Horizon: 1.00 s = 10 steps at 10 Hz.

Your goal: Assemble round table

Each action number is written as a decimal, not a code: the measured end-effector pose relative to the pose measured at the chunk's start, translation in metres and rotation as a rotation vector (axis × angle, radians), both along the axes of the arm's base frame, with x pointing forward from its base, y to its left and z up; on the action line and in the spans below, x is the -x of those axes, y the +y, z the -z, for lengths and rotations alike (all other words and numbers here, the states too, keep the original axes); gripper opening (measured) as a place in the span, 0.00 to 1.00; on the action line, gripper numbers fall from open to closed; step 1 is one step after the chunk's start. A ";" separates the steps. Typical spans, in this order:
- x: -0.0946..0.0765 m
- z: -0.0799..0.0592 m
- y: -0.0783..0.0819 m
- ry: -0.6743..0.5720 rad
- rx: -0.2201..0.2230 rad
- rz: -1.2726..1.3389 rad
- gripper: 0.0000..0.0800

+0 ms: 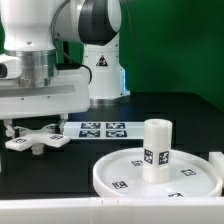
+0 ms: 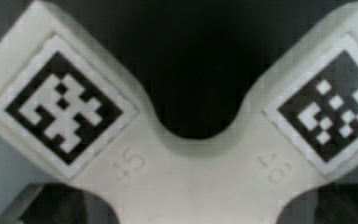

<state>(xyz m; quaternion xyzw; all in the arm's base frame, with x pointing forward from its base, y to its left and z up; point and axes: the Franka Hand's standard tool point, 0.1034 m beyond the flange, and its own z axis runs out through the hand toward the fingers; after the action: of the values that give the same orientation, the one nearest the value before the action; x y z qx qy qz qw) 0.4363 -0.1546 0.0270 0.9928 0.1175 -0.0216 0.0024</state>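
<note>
the only thing here that holds anything is the rimmed round disc, lying flat on the black table toward the exterior view's right. inside its rim stands one cylinder leg, upright, with a tag on the side that shows. nothing else is in the disc.

counted: one disc, one leg, one cross-shaped piece, and one marker board flat on the table behind.

the cross-shaped piece lies on the table at the exterior view's left, well apart from the disc. the gripper is down over it. in the wrist view two of its arms spread apart, one tag on each, and the dark fingers sit on either side of its body. they seem very close to it, but i cannot tell whether they clamp it.
</note>
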 end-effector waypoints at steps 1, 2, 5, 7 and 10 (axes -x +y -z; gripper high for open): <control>0.001 0.002 0.000 0.002 0.000 0.000 0.81; 0.001 0.002 0.000 0.000 0.002 0.000 0.81; 0.001 0.001 -0.001 -0.001 0.002 0.001 0.55; 0.001 0.001 -0.001 -0.001 0.002 0.001 0.55; 0.001 0.001 -0.001 -0.001 0.002 0.001 0.55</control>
<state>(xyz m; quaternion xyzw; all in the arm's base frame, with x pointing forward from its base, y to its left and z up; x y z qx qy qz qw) 0.4358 -0.1555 0.0256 0.9929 0.1168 -0.0214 0.0034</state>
